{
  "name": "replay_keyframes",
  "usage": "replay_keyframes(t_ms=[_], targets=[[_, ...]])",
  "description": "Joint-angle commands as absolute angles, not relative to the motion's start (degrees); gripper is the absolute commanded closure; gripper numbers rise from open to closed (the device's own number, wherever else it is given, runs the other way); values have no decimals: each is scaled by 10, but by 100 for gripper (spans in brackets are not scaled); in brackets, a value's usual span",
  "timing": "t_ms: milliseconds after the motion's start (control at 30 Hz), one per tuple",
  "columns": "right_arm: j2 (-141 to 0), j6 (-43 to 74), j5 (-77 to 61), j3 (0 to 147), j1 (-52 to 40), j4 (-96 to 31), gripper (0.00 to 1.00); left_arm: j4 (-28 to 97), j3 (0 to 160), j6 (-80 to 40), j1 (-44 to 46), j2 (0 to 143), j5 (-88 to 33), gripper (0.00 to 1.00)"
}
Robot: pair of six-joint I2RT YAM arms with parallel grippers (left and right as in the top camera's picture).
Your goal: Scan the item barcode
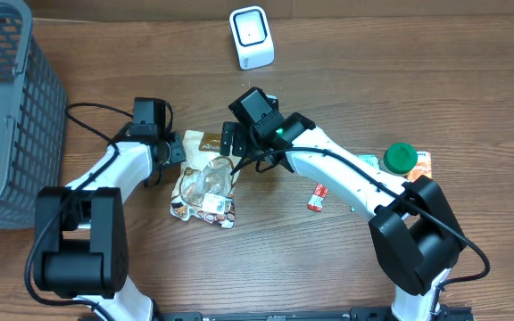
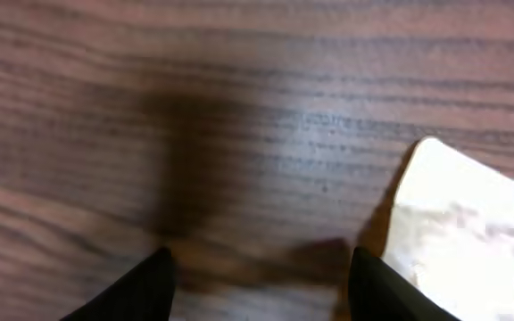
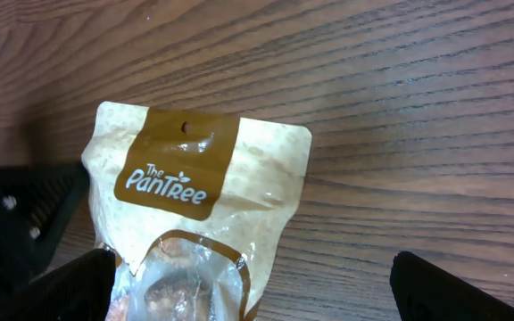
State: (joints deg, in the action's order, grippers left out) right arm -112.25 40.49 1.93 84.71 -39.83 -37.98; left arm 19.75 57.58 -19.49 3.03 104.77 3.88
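The item is a "The PanTree" snack pouch (image 1: 205, 183), beige and brown with a clear window, lying flat on the wooden table. I cannot make out its barcode. A white scanner (image 1: 252, 37) stands at the far edge. My left gripper (image 1: 175, 152) sits low at the pouch's upper left corner. In the left wrist view it (image 2: 261, 259) is open over bare wood, with the pouch corner (image 2: 458, 223) just outside its right finger. My right gripper (image 1: 232, 152) hovers over the pouch's top right. In the right wrist view it (image 3: 252, 263) is wide open above the pouch (image 3: 199, 192).
A grey mesh basket (image 1: 12, 107) fills the left side. A green-lidded container (image 1: 401, 158) and a small red packet (image 1: 317, 197) lie to the right of the pouch. The left arm's black end (image 3: 12, 223) shows beside the pouch in the right wrist view.
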Motion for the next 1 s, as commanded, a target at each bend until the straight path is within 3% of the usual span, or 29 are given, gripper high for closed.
replay_keyframes(t_ms=[0,200,400,967], targets=[[-1114,409,30,848,-400,-376,0,192,582,-158,31,1075,-15,47],[-1114,409,45,848,-400,-376,0,196,583,-72,31,1075,-169,47],[-1114,409,50,848,-400,-379,0,203,583,-62,36,1075,-270,51],[-1114,409,116,848,-400,-404,0,251,583,-46,105,1075,-300,56]])
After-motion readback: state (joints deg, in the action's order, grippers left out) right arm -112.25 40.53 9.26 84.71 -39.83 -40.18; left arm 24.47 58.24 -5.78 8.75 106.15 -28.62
